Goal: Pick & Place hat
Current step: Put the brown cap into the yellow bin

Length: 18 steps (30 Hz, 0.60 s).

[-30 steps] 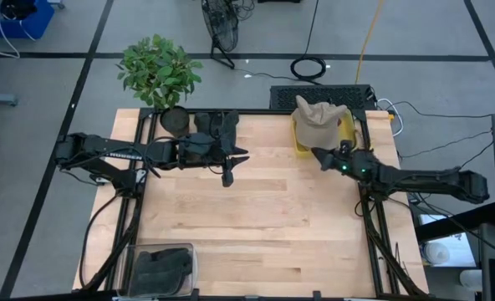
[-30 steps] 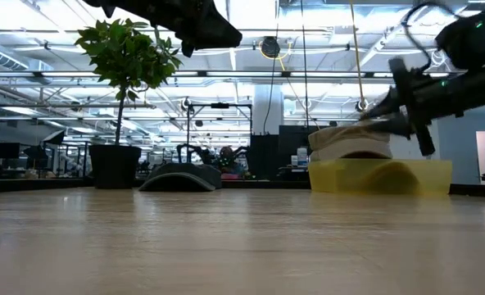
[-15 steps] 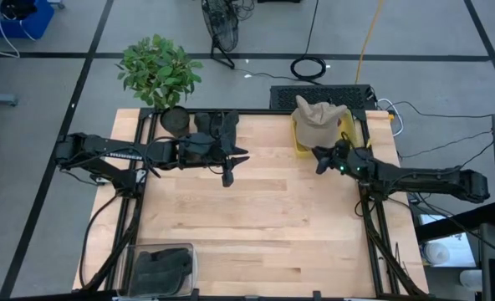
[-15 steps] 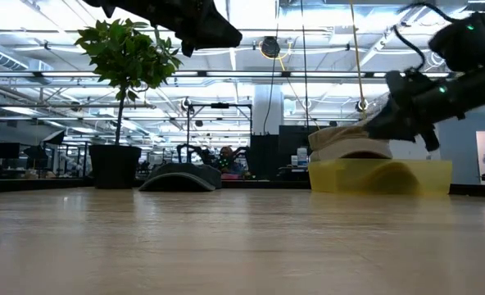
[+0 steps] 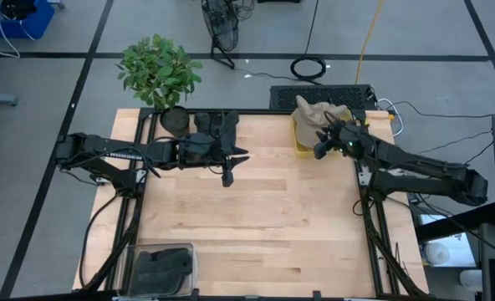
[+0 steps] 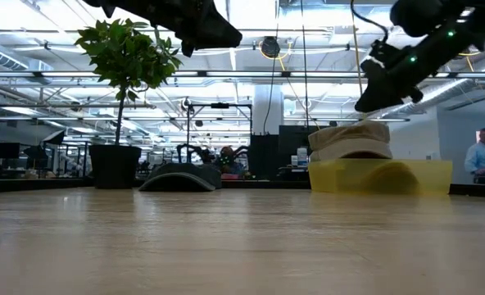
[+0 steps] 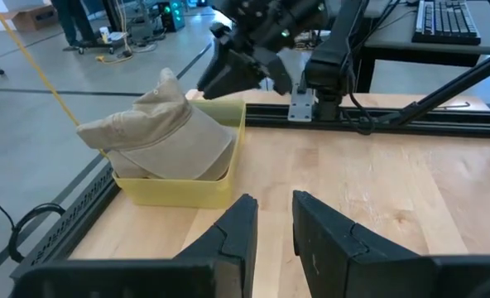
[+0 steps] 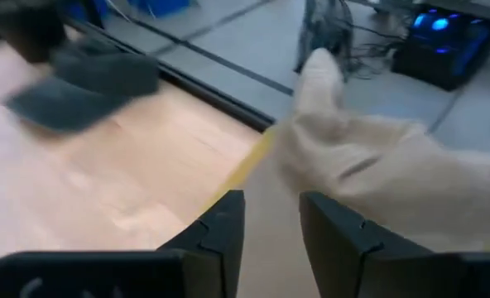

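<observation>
Beige hats (image 5: 314, 117) are stacked in a yellow bin (image 5: 300, 144) at the table's far right; they also show in the low view (image 6: 349, 141) and the left wrist view (image 7: 158, 132). My right gripper (image 5: 318, 151) hovers open just above the stack, clear of it in the low view (image 6: 369, 102); the top hat (image 8: 377, 174) lies just ahead of its fingers. A dark hat (image 5: 216, 125) rests brim down on the table's far edge. My left gripper (image 5: 228, 173) waits high over the table's far middle, fingers a little apart (image 7: 274, 223) and empty.
A potted plant (image 5: 158, 71) stands at the far left corner. A clear bin of dark hats (image 5: 160, 269) sits at the near left corner. A keyboard (image 5: 323, 96) lies beyond the right edge. A person (image 6: 480, 156) stands in the room behind. Bare wood (image 5: 264, 226) fills the middle.
My right gripper has risen and gone toward the table's far edge, from beside the yellow bin's near side to above the beige hats. The hats and bin have stayed still.
</observation>
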Tool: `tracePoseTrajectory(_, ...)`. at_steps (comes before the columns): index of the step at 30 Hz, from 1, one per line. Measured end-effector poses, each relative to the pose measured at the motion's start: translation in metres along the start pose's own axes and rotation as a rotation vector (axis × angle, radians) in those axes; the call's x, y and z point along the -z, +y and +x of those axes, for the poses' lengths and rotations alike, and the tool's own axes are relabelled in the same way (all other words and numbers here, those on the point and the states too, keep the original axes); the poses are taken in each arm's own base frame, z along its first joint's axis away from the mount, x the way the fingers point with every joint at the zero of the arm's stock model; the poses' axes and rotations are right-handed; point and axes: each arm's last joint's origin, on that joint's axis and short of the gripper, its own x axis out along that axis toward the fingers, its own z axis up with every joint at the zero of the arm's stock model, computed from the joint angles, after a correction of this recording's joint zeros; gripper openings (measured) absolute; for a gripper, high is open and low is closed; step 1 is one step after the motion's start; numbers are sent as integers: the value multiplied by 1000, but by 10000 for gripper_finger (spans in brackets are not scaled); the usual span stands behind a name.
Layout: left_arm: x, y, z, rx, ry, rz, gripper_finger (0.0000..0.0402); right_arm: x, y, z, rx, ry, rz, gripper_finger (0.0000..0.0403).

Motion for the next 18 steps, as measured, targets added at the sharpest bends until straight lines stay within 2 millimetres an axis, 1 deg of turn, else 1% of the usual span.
tracePoseTrajectory(3,0,0,0,0,0,0,85,-13,-2,10,51,41,-75,130)
tracePoseTrajectory(7,0,0,0,0,0,0,85,-24,-1,24,80,86,-183,175)
tracePoseTrajectory(10,0,0,0,0,2,0,85,-28,-1,35,96,111,-273,210)
tracePoseTrajectory(12,1,0,0,0,6,0,85,-28,-3,42,106,125,-293,225)
tracePoseTrajectory(16,1,0,0,0,6,0,85,-27,-5,54,13,148,-259,232)
tracePoseTrajectory(18,1,0,0,0,7,-1,85,-24,-7,60,7,178,-262,228)
